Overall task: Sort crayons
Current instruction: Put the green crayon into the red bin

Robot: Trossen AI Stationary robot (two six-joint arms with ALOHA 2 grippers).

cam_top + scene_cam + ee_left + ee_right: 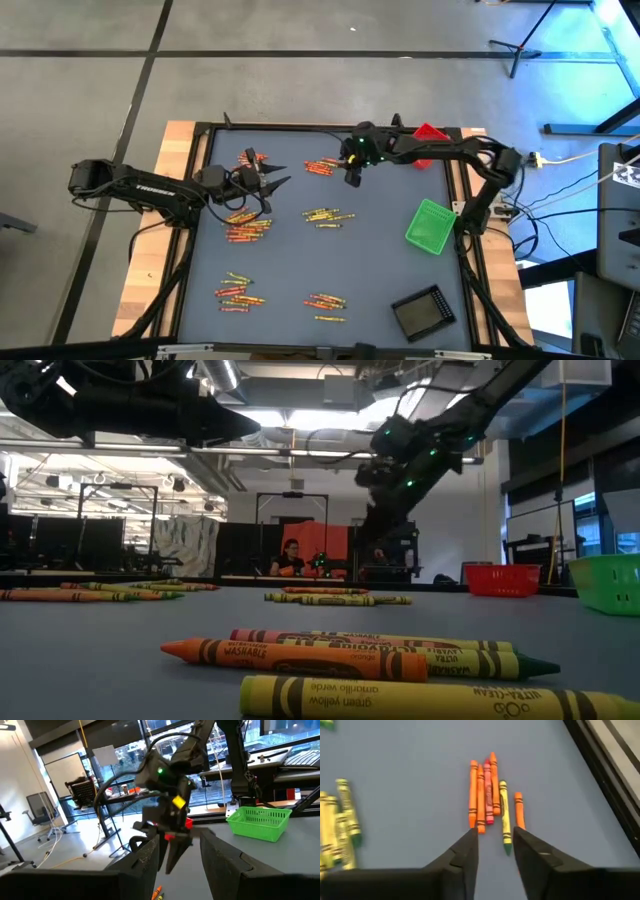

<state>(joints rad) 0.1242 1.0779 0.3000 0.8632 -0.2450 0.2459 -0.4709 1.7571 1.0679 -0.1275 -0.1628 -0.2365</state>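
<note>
Right pincer (492,847) hovers parted and empty over crayons (490,795) near the bench's far edge, ready to drop and pinch; left pincer (270,180) waits open.

Orange, red and yellow crayons (488,795) lie on the blue-grey table (410,780).

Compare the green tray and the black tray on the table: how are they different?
The green tray is bright green with mesh-like walls; the black tray is dark. The green tray sits farther up the table's right side, near the right arm's base, while the black tray lies by the bottom edge. The black one looks slightly larger from above. Both are squarish, set at a tilt, and away from the crayon piles.
</note>
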